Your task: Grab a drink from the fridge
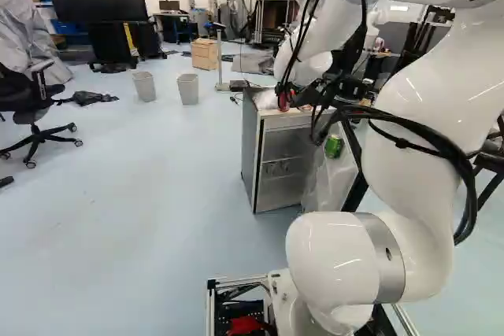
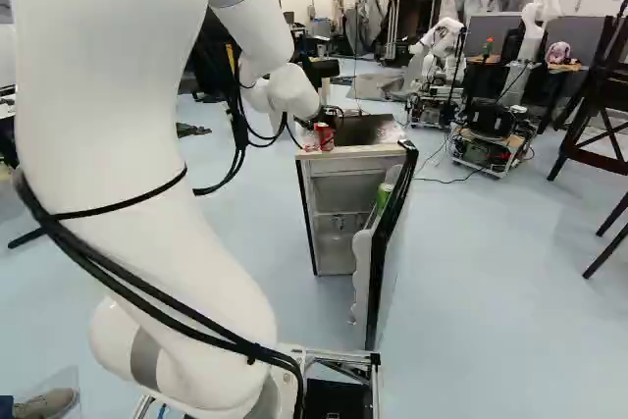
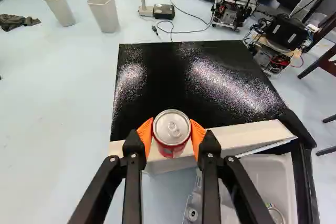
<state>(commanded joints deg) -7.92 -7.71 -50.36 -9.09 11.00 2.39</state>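
At the fridge top's front edge, my gripper [image 2: 320,128] is shut on a red can [image 2: 326,138]. In the wrist view both orange pads of the gripper [image 3: 171,132] press against the sides of the upright can [image 3: 172,128], whose silver lid faces the camera. Whether its base rests on the top cannot be told. The small fridge [image 2: 305,205] has a black top [image 3: 178,85] and its door [image 2: 391,233] stands open. A green can [image 1: 334,146] is in the door's shelf, partly visible in the wrist view too.
Two grey bins [image 1: 188,89] and an office chair [image 1: 35,108] stand on the floor, left of the fridge in the left base view. Beyond the fridge is another robot [image 2: 437,51], with a wheeled cart of equipment [image 2: 491,139]. A dark wooden chair [image 2: 599,125] stands farther right.
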